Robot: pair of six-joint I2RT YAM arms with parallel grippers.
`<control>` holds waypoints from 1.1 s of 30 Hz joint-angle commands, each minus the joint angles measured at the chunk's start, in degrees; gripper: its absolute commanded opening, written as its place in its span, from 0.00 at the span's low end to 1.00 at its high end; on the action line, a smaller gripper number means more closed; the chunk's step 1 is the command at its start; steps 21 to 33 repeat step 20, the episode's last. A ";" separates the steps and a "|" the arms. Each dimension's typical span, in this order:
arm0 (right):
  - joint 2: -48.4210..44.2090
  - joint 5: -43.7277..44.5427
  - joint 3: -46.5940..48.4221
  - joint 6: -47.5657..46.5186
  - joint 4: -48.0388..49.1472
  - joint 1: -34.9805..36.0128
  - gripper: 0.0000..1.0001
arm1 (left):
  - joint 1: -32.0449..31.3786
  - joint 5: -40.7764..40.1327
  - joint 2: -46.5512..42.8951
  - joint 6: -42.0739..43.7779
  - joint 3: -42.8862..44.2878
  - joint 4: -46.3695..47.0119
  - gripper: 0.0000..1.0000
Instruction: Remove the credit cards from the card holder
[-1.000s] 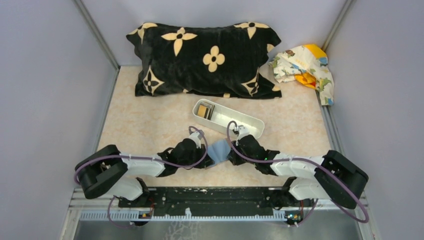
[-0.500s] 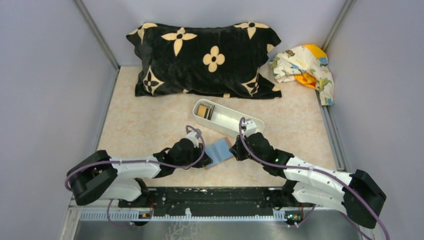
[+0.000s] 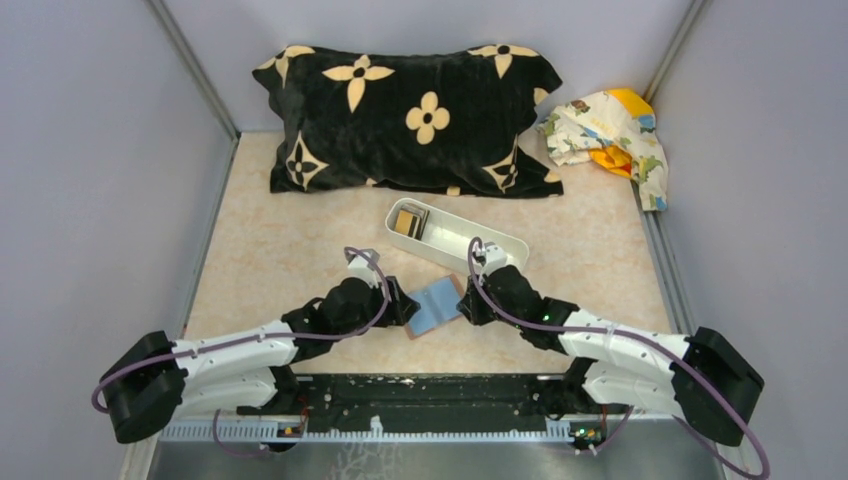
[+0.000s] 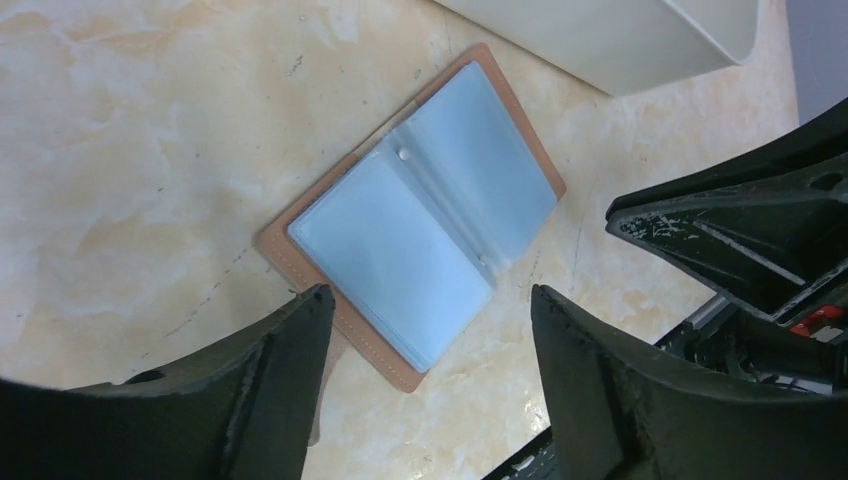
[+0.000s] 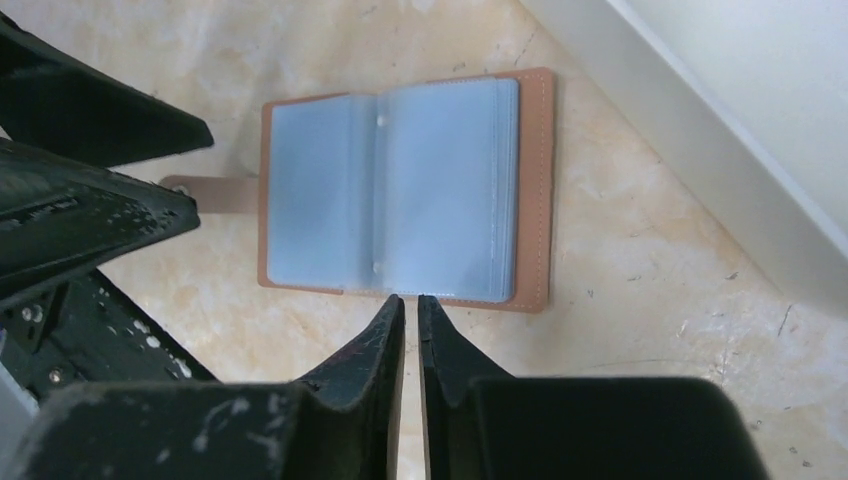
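Beige tabletop (image 4: 120, 150); card holder (image 4: 420, 240) just released, lying open, seemingly emptied; left gripper (image 4: 430, 300) wide above it, right gripper (image 5: 411, 305) nearly closed, empty

The card holder (image 4: 420, 225) lies spread open on the marbled table (image 4: 130, 130), blue pockets up. Its near corner sits between the wide-apart fingers of the left gripper (image 4: 428, 305), at 7 and 5 o'clock. A white tray (image 4: 620, 40) sits at 1 o'clock, the right gripper (image 4: 640, 215) at 3 o'clock.
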 commanded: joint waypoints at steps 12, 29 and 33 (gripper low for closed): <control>3.33 -2.10 2.67 -0.57 4.99 1.02 0.22 | 0.07 -6.12 -3.87 -4.84 0.04 -6.28 0.90; 2.89 -2.01 2.27 -0.58 5.05 1.01 0.22 | 0.04 -5.07 -2.43 -4.96 0.68 -6.30 0.90; 2.89 -2.01 2.27 -0.58 5.05 1.01 0.22 | 0.04 -5.07 -2.43 -4.96 0.68 -6.30 0.90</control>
